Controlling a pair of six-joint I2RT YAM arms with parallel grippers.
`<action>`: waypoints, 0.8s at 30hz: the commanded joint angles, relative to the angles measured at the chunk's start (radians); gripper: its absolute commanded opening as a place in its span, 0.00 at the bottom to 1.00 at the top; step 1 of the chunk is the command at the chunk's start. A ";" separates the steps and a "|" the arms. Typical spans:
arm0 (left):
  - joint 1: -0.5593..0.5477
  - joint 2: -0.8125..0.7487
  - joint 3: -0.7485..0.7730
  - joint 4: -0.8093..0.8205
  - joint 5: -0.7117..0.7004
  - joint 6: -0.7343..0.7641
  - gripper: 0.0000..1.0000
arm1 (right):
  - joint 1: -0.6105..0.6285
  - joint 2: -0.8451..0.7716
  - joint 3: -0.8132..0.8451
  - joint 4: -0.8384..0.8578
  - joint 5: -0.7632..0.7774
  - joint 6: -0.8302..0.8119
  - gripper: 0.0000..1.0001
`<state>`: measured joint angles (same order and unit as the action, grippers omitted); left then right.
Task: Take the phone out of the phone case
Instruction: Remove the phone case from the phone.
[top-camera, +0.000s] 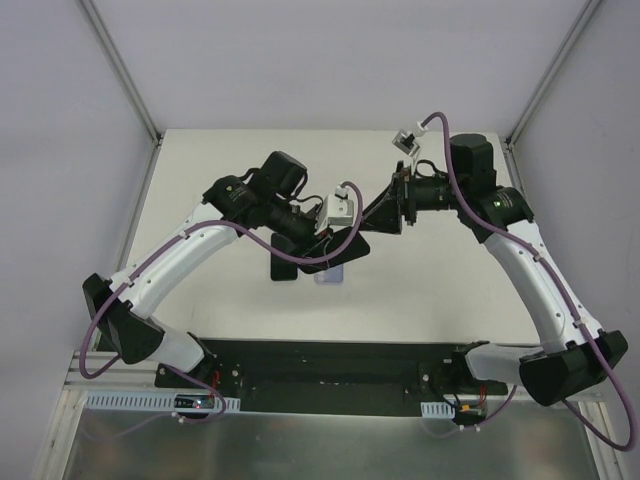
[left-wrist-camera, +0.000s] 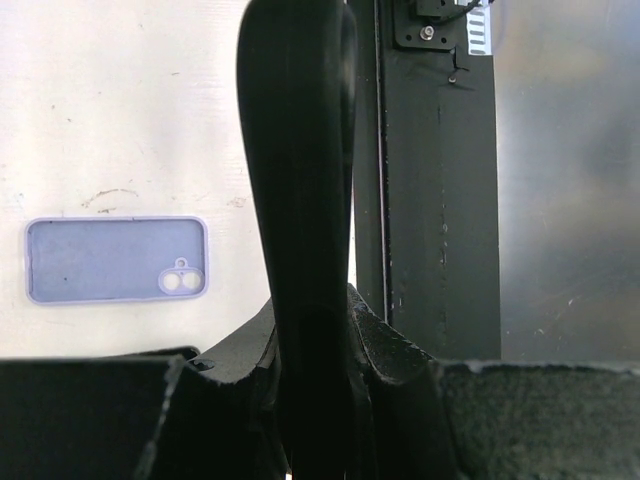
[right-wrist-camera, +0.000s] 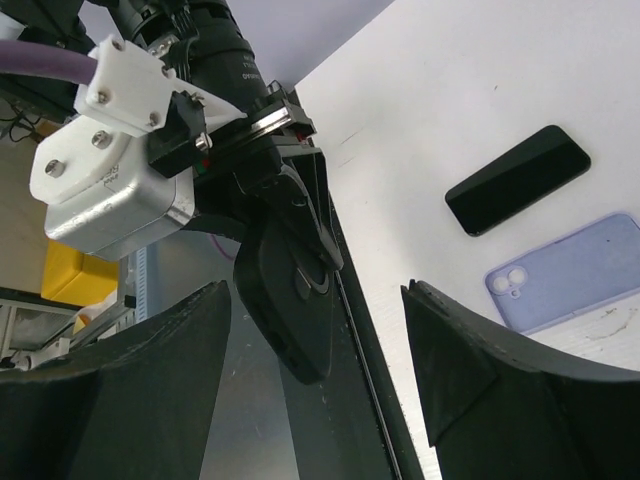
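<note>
- My left claw (left-wrist-camera: 318, 338) is clenched on a smooth dark slab (left-wrist-camera: 300, 150). The slab stands upright between the fingers and runs off the top of my left wrist view. I cannot tell what it is.
- My right claw (right-wrist-camera: 318, 288) is released, its fingers spread wide with nothing between them. It faces the left claw over the middle of the table (left-wrist-camera: 120, 100).
- The phone case (left-wrist-camera: 115, 260), lilac, lies flat on the table with its inside up. It looks empty: the raised rim shows all round, and the pale table shows through the camera cut-out.
- The phone (right-wrist-camera: 517, 180), black and glossy, lies flat on the table near the case but apart from it, with bare table between them. Neither claw touches it.
- I judge the main step not yet done, though a phone and a case lie separate. This rests on the slab in my left claw being a phone in its case. It has the right shape, but I see no marking that proves it.
- What is left, as I read it, is the main work: bring my right claw to the slab in my left claw and take the phone out of its case.
- From above, my left arm covers part of the case, so I rely on the wrist views for its being empty.
</note>
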<state>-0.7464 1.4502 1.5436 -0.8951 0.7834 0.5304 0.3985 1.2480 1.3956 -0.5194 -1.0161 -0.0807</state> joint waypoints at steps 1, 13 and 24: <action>0.001 -0.028 0.027 0.061 0.053 -0.061 0.00 | 0.017 0.004 -0.007 0.074 -0.070 0.015 0.75; -0.001 -0.002 0.041 0.071 0.066 -0.084 0.00 | 0.059 0.022 -0.023 0.094 -0.078 0.025 0.68; -0.016 -0.031 -0.010 0.073 0.027 -0.011 0.00 | 0.043 0.077 -0.075 0.290 -0.151 0.241 0.05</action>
<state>-0.7395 1.4651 1.5417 -0.8719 0.7982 0.4541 0.4553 1.2896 1.3445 -0.3885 -1.1290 0.0162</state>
